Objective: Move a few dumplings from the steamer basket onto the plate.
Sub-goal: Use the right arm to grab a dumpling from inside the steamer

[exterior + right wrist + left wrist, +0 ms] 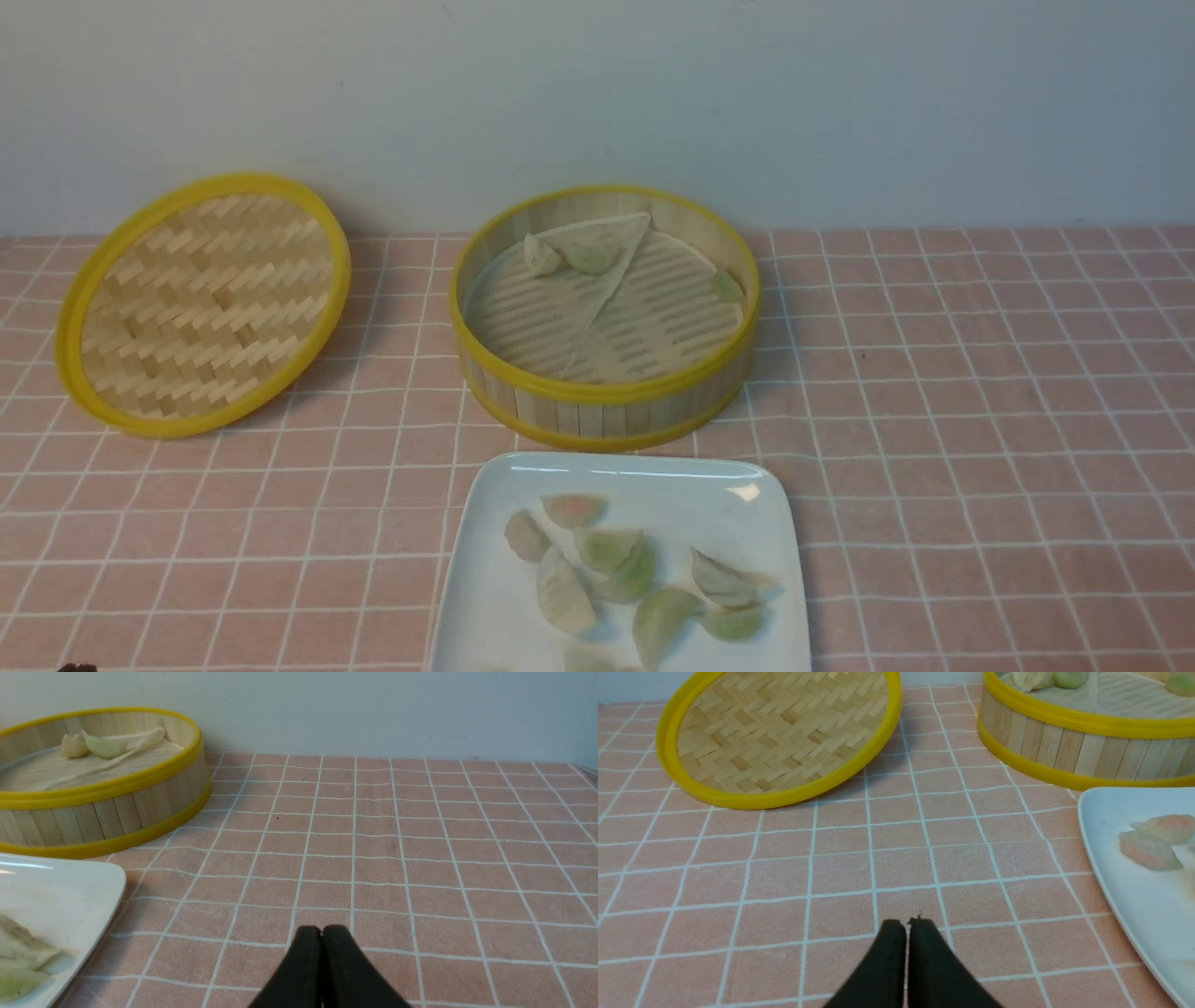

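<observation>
Above pink checked cloth, each pincer, left and right, hovers closed and empty.

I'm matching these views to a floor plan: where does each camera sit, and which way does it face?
Front: between the arms, looking forward over the steamer basket and plate; only a dark tip shows, bottom-left.
Left wrist: on the left arm, facing the woven lid beyond the left gripper, its tips together.
Right wrist: on the right arm, facing bare tiled-pattern cloth and wall, right gripper shut.
All share basket and plate.
</observation>
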Available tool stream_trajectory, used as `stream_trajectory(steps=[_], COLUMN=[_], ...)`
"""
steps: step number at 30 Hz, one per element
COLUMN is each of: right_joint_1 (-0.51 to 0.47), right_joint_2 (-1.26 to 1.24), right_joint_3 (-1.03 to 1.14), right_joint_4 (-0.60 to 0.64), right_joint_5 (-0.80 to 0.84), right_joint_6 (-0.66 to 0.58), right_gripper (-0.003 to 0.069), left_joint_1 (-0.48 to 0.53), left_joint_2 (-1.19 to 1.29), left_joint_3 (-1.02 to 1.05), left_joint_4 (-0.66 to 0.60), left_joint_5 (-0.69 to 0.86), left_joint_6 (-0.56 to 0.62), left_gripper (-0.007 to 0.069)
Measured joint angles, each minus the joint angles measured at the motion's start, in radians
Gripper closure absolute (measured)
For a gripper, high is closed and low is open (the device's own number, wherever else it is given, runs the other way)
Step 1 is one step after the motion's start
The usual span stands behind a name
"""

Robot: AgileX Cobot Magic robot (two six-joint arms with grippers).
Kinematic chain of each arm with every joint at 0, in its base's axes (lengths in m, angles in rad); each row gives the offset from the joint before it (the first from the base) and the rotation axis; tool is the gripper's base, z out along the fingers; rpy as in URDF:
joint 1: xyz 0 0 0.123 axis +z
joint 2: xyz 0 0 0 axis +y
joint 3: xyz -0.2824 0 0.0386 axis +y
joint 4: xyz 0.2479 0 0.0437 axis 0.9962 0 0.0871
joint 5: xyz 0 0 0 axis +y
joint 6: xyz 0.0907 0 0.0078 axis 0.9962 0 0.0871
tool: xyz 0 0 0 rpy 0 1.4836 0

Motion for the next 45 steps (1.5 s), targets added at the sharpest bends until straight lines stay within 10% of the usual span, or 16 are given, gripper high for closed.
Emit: stream_trajectory(steps=[19, 36, 45], right_joint_1=[0.003, 0.037, 0.254], right_joint_2=[0.0, 1.014, 1.472], right_joint_3=[0.004, -0.923, -1.341], right_joint_4=[0.742, 0.287, 0.099], right_joint_5=[-0.487, 0.59, 0.714], right_joint_6=[0.181, -0.102, 0.003], right_gripper=[0.0673, 0.0672, 0.067], left_joint_1=[0.0, 0.0, 0.0], left_joint_2=[0.0, 0.0, 0.0], left_joint_3=[0.0, 0.0, 0.0], left_joint_4=[0.0, 0.0, 0.0], left_joint_5=[0.0, 0.0, 0.0], left_joint_6=[0.0, 0.0, 0.0], left_gripper=[0.0631, 0.0631, 0.0631])
